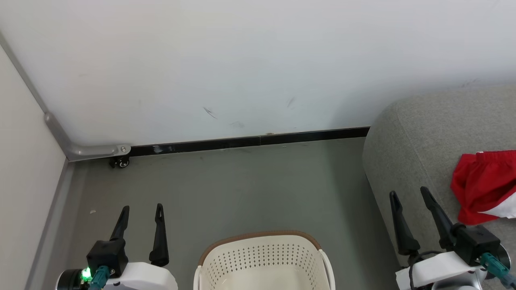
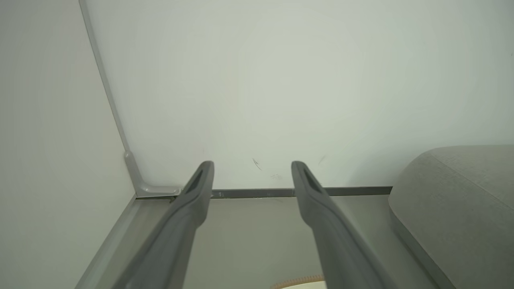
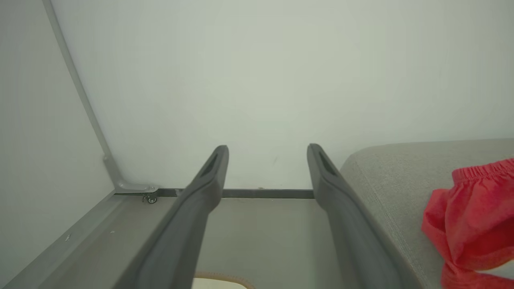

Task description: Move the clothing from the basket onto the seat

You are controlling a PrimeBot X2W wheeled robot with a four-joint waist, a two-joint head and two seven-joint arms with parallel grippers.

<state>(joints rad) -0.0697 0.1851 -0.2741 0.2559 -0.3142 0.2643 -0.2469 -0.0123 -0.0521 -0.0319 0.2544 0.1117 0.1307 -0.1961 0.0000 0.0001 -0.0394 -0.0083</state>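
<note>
The cream basket [image 1: 264, 257] with its brown rim stands on the floor at the bottom centre, and the part of its inside that shows holds nothing. Red clothing [image 1: 485, 185] with a white band lies on the grey seat [image 1: 423, 137] at the right; it appears again as red clothing [image 3: 470, 224] on the seat [image 3: 401, 172] in the right wrist view. My left gripper [image 1: 141, 211] hangs open left of the basket, nothing between its fingers. My right gripper [image 1: 409, 194] is open over the seat's left edge, just left of the clothing. The basket rim [image 2: 299, 279] peeks in below the left gripper [image 2: 253, 166].
A white wall with a black skirting [image 1: 250, 141] runs behind. A grey metal bracket with a small caster [image 1: 120, 161] sits in the left corner. Grey floor [image 1: 242, 193] lies open between the basket and the wall.
</note>
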